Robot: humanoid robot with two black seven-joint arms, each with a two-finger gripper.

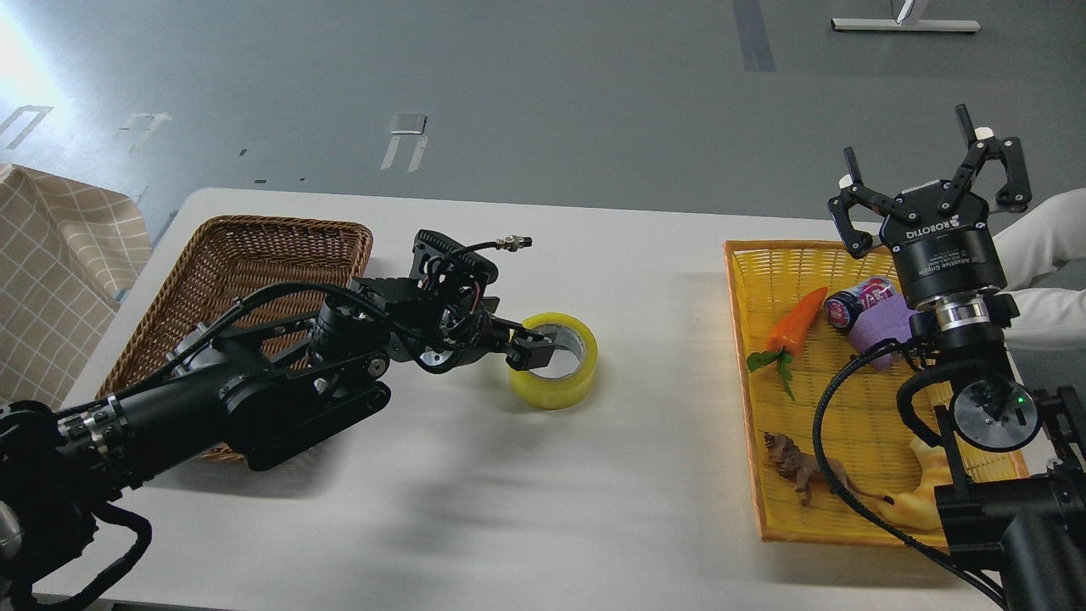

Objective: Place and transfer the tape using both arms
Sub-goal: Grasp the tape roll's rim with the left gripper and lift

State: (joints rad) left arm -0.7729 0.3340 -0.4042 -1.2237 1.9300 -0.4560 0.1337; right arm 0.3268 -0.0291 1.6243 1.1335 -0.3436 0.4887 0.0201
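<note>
The tape [564, 386], a wide translucent yellow roll with a grey-white core, lies flat on the white table [543, 509] near the middle. My left gripper [530, 348] is down at the roll's left rim, with one dark fingertip reaching into the core hole. Its fingers overlap in this view, so I cannot tell whether they are clamped on the roll's wall. My right gripper [920, 161] is open and empty, fingers spread and pointing up, held high over the far end of the yellow tray [742, 390].
A brown wicker basket [254, 246] sits at the left, partly under my left arm. The yellow tray holds a toy carrot [793, 321], a purple item [878, 327], a small animal figure [797, 467] and a croissant toy [920, 501]. A white sleeve [1044, 246] shows at the right edge.
</note>
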